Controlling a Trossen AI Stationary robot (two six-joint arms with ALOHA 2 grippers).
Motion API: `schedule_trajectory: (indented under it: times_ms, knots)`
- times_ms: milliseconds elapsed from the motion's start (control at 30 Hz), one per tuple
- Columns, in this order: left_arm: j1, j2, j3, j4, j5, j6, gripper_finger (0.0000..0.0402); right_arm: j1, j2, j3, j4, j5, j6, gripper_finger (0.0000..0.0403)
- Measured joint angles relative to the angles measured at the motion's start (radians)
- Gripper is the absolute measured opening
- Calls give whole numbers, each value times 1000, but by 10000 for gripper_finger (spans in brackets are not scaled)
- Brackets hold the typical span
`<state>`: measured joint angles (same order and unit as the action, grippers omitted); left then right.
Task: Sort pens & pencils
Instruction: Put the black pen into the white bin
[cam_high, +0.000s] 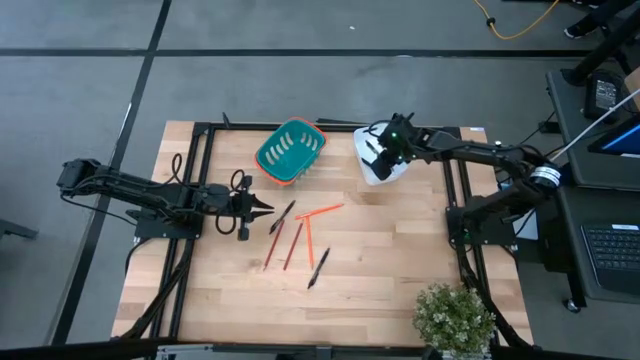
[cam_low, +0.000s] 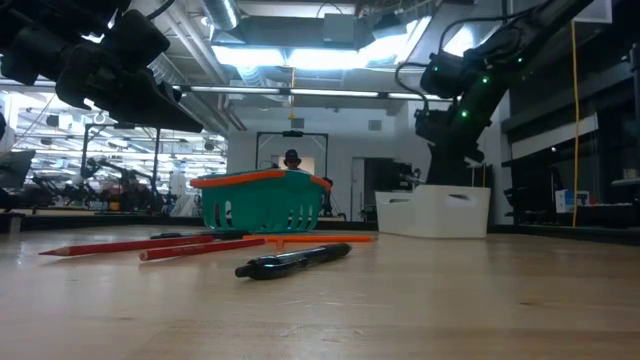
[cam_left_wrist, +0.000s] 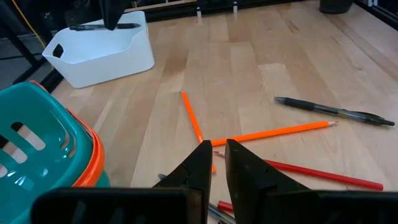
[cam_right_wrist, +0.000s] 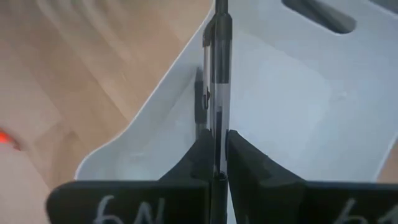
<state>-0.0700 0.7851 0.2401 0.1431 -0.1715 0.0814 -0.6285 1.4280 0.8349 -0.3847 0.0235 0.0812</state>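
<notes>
Right pincer pinching a pen over the white bin; left pincer raised by the loose sticks.

The left pincer (cam_high: 268, 208) hangs well above the wooden worktop (cam_high: 400, 270), fingers nearly together with a narrow gap, pinching nothing. Below it lie the pencils (cam_high: 300, 235), red and orange, and two black pens (cam_high: 318, 268), near the teal basket (cam_high: 290, 152). The right pincer (cam_right_wrist: 217, 146) is pressed on a pen (cam_right_wrist: 219, 74) above the white bin (cam_high: 372, 170); another dark pen seems to lie inside, hard to make out. White marks on the right wrist are cut off and unreadable. A potted plant (cam_high: 455, 318) stands at the worktop's edge. Behind: a workshop with bright ceiling lights.
</notes>
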Motion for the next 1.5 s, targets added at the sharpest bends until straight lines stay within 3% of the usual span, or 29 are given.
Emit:
schedule_trajectory:
  times_ms: [500, 700, 800, 1300, 1500]
  knots:
    - [0, 0, 0, 0, -3, 7, 41, -27, 20, 0, -4, -60, -15, 26]
    - [0, 0, 0, 0, -3, 7, 41, -26, 20, 0, -5, -61, -8, 96]
    - [0, 0, 0, 0, -3, 7, 41, -26, 20, 0, -3, -61, -13, 110]
    - [0, 0, 0, 0, -3, 8, 41, -23, 20, -1, 30, -63, -14, 100]
    - [0, 0, 0, 0, -3, 8, 41, -1, 20, 3, 51, -205, -32, 103]
